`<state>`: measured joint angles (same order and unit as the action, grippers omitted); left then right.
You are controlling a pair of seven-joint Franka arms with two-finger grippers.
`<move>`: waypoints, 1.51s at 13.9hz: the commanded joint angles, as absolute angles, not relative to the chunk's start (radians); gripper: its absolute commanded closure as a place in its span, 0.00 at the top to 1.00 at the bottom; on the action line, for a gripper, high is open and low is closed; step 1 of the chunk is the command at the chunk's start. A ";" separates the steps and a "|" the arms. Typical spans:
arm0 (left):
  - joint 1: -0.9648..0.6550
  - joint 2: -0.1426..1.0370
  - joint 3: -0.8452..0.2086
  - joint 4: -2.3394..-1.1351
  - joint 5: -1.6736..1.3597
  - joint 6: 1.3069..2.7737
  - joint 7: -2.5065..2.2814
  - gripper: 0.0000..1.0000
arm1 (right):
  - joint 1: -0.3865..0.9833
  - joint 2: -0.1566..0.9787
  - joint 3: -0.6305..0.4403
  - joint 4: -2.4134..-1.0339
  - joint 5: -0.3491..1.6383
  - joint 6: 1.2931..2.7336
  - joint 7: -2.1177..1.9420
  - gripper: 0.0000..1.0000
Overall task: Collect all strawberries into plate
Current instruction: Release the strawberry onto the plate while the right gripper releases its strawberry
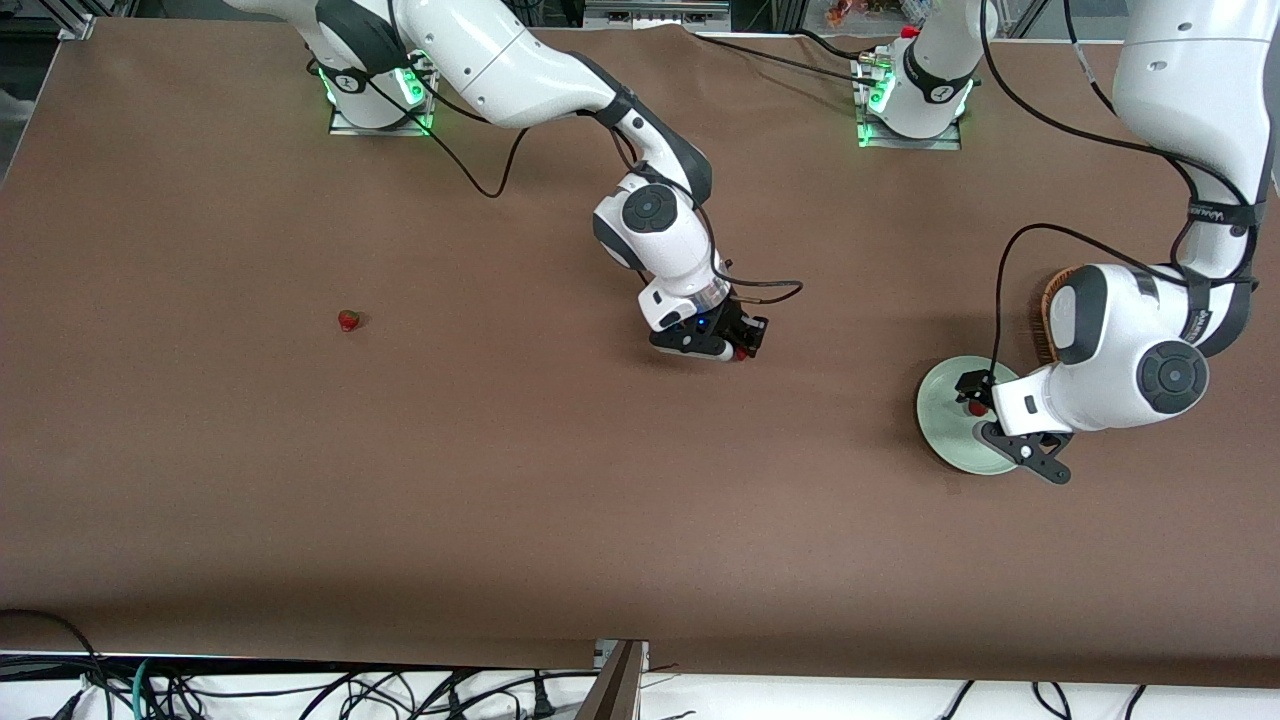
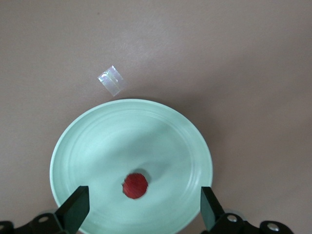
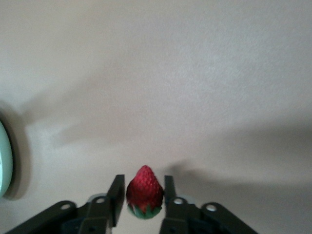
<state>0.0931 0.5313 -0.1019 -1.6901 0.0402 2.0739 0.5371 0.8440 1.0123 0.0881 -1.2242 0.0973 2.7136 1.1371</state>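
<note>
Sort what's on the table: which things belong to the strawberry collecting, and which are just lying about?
Job:
- plate
- strawberry on the plate, under the open left tool
- strawberry between the right tool's fingers
- loose strawberry toward the right arm's end

Lying about:
- wicker basket
- clear tape scrap beside the plate

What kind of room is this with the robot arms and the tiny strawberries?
Probably a robot lab. Two white arms are bolted to a big brown table, loose cables hang along its edge, and the left gripper and right gripper practise moving toy-sized strawberries onto a plate.
</note>
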 commanded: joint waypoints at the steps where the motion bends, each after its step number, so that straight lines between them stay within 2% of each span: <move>1: 0.095 0.508 -0.115 -1.619 0.046 1.930 0.535 1.00 | 0.815 0.991 0.068 -1.183 0.107 2.590 1.132 1.00; 6: 0.095 0.506 -0.117 -1.502 0.046 1.747 0.535 1.00 | 0.596 0.826 0.083 -1.149 0.136 2.102 0.840 1.00; 10: 0.095 0.506 -0.117 -1.497 0.046 1.744 0.535 1.00 | 0.438 0.750 0.069 -1.150 0.175 1.791 0.528 1.00; 13: 0.095 0.506 -0.126 -1.497 0.044 1.744 0.534 1.00 | 0.339 0.730 0.043 -1.164 0.143 1.620 0.367 1.00; 17: 0.095 0.506 -0.150 -1.508 0.005 1.744 0.477 1.00 | 0.337 0.628 -0.115 -1.400 0.101 1.653 0.108 1.00; 21: 0.092 0.515 -0.204 -1.531 -0.075 1.769 0.326 1.00 | 0.337 0.531 -0.198 -1.685 0.103 1.840 -0.037 1.00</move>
<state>0.0922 0.5114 -0.1636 -1.5168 -0.0496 1.7603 0.4213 0.3249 0.6382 -0.1797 -1.4815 0.1139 1.7379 0.0206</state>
